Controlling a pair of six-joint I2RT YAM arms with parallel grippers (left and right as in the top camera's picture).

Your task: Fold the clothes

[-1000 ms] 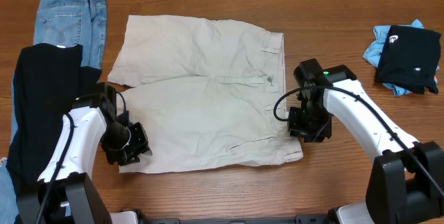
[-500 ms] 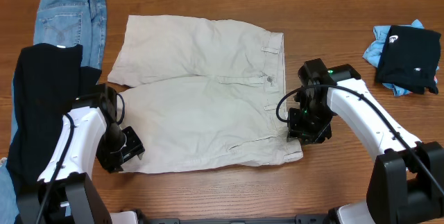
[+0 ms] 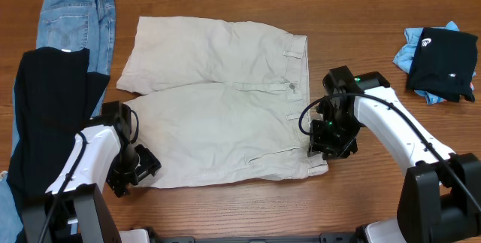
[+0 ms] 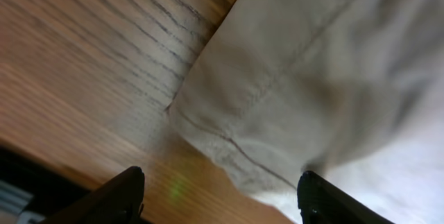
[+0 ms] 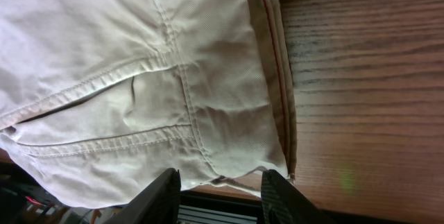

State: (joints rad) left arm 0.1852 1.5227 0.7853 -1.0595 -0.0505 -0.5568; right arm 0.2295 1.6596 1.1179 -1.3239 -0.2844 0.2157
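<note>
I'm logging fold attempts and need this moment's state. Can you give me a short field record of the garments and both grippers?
garment in work: beige shorts, spread flat on the table, waistband toward the right
left gripper: fingers open, over the shorts' near left hem corner
right gripper: fingers apart, straddling the near waistband corner
other clothes: blue jeans and black garment at left; black and blue pile at right
fold state: no fold made yet
</note>
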